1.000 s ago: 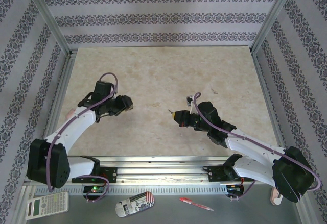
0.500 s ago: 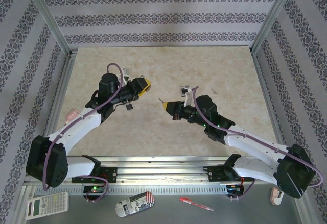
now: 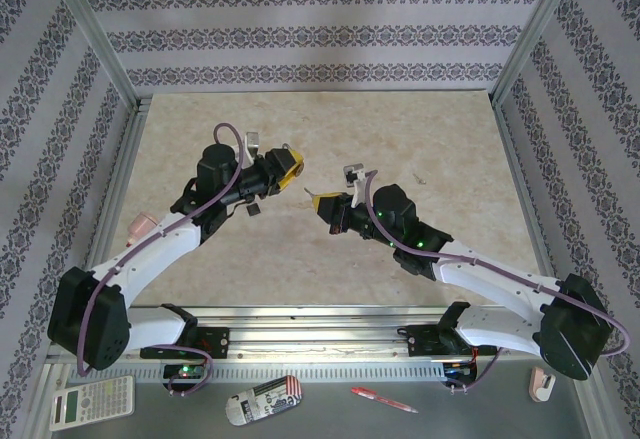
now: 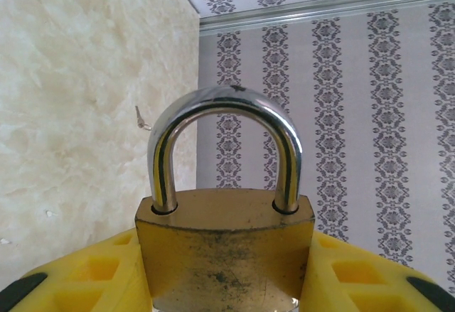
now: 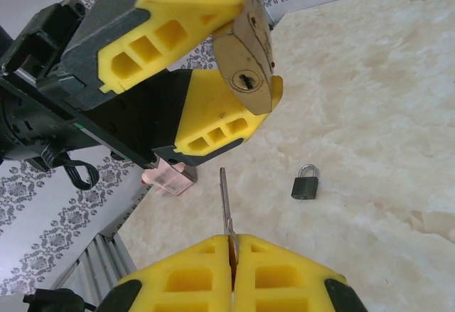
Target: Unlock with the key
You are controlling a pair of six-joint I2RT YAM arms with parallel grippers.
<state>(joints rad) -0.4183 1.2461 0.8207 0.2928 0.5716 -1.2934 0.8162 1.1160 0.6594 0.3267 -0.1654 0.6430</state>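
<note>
- key (image 5: 225, 202): thin silvery blade, pinched at its base between the yellow fingertip pads of the right gripper (image 5: 232, 259), which are pressed together on it. The blade sticks straight out past the tips.
- In the top view the right gripper (image 3: 327, 204) is up over the middle of the table; the key itself is too small there to make out.
- Key tip is just short of the brass padlock (image 5: 245, 67) and not touching it. The keyhole (image 5: 246, 81) faces the right wrist camera, and the blade is lined up slightly left of the slot.
- The brass padlock is clamped by its body between the yellow fingers of the left gripper (image 3: 284, 170). Its silver shackle (image 4: 224, 145) stands up, both legs seated in the body.
- No readable stamp on the scuffed brass face.
- small dark padlock (image 5: 306, 182) lies on the marbled table (image 3: 400, 129) below both grippers, well clear of the key.
- Front ledge: calculator (image 3: 92, 401), patterned can (image 3: 264, 399), red pen (image 3: 383, 399). Their print is too small to read.
</note>
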